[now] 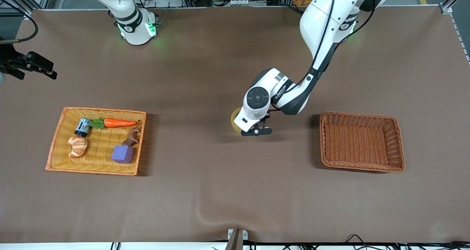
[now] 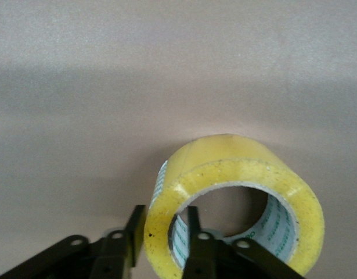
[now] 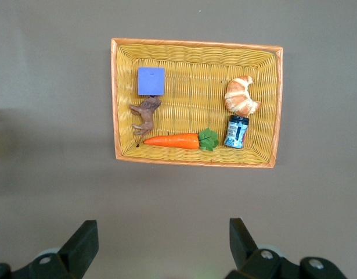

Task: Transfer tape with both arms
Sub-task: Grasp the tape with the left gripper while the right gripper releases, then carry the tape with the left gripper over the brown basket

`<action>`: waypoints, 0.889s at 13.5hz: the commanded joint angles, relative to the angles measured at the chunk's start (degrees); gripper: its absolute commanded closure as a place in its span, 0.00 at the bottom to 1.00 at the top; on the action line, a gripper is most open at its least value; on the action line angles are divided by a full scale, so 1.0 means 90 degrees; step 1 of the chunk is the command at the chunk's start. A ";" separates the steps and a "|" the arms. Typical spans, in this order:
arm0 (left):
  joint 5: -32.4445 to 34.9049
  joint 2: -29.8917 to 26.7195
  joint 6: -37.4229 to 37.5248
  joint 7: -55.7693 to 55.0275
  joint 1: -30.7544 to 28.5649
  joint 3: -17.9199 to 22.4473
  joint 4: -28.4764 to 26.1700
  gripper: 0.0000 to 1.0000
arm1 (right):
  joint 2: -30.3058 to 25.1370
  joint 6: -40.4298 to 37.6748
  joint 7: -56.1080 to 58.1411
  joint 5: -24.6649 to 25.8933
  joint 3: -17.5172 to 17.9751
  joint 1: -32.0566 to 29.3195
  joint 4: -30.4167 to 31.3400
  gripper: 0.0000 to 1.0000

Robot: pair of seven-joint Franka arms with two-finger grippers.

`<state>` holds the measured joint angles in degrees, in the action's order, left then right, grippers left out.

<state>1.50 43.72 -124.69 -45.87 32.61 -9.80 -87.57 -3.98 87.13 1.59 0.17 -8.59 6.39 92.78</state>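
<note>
Front view: looks down from high across the table (image 1: 205,191), facing the two arm bases along its top edge; takes in the whole tabletop, both baskets included.
Left wrist view: sits just above the left gripper (image 2: 161,247), very close to the tape (image 2: 236,174), with only bare table around it.
Right wrist view: looks straight down from well above the orange basket (image 3: 195,44), past the right gripper (image 3: 163,247).
Shared, front and right wrist: the orange basket (image 1: 55,143) and its contents.
Shared, front and left wrist: the tape (image 1: 234,118) and the left gripper (image 1: 257,131).
</note>
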 commanded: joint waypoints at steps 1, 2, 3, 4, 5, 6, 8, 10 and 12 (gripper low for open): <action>0.0165 -0.0062 -0.0023 -0.0313 -0.0029 0.0025 -0.0045 1.00 | -0.0056 0.0016 -0.0040 -0.0106 -0.0149 0.0091 0.0023 0.00; 0.0165 -0.0227 0.0036 -0.0313 -0.0107 0.0044 -0.0045 1.00 | 0.0012 0.0007 -0.0030 -0.0106 -0.0149 0.0091 0.0023 0.00; 0.0146 -0.0596 0.0326 -0.0342 -0.0359 0.0044 -0.0161 1.00 | 0.0032 0.0007 -0.0011 -0.0135 -0.0159 0.0052 0.0032 0.00; 0.0136 -0.1016 0.0648 -0.0333 -0.0584 0.0034 -0.0288 1.00 | 0.0061 0.0007 0.0018 -0.0136 -0.0169 0.0003 0.0013 0.00; 0.0117 -0.1329 0.0913 -0.0304 -0.0905 0.0025 -0.0318 1.00 | 0.0061 -0.0003 0.0096 -0.0136 -0.0169 -0.0026 0.0003 0.00; 0.0136 -0.1564 0.1283 -0.0236 -0.1208 0.0005 -0.0309 1.00 | 0.0061 -0.0022 0.0126 -0.0136 -0.0169 -0.0026 -0.0026 0.00; 0.0116 -0.1878 0.1559 -0.0303 -0.1678 0.0034 -0.0338 1.00 | 0.0071 -0.0042 0.0107 -0.0136 -0.0169 -0.0046 -0.0016 0.00; 0.0175 -0.2064 0.1793 -0.0051 -0.2388 0.0035 -0.0348 1.00 | 0.0081 -0.0042 0.0057 -0.0145 -0.0169 -0.0056 -0.0016 0.00; 0.0175 -0.2191 0.1853 0.1203 -0.3132 0.0015 -0.0668 1.00 | 0.0081 -0.0013 0.0126 -0.0145 -0.0179 -0.0104 -0.0026 0.00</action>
<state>2.14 25.90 -108.05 -41.81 9.59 -8.65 -89.54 -3.33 87.13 1.88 0.07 -10.23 6.36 92.85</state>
